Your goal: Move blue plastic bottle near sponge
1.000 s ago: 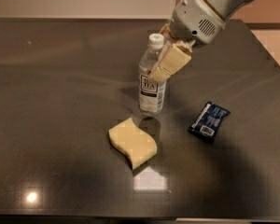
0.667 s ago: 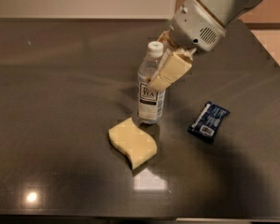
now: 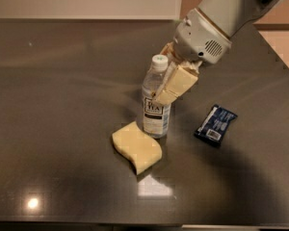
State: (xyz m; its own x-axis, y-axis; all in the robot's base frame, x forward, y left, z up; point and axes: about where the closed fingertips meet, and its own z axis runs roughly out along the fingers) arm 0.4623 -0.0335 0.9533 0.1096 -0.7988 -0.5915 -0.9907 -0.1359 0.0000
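Observation:
The blue plastic bottle (image 3: pixel 154 110), clear with a white cap and a white label, stands upright on the dark table (image 3: pixel 62 105). Its base is right beside the far right end of the pale yellow wavy sponge (image 3: pixel 136 146), touching or nearly so. My gripper (image 3: pixel 166 79) comes down from the upper right and is opening at the bottle's neck and shoulder. One tan finger (image 3: pixel 177 83) lies across the bottle's right side; the other is mostly hidden behind it.
A flat dark-blue snack packet (image 3: pixel 215 124) lies to the right of the bottle. The white arm housing (image 3: pixel 202 35) hangs over the table's far right. The table's front edge runs along the bottom.
The gripper has carried the bottle nearer to the camera and slightly left, bringing it down beside the sponge. The sponge and the packet have not moved.

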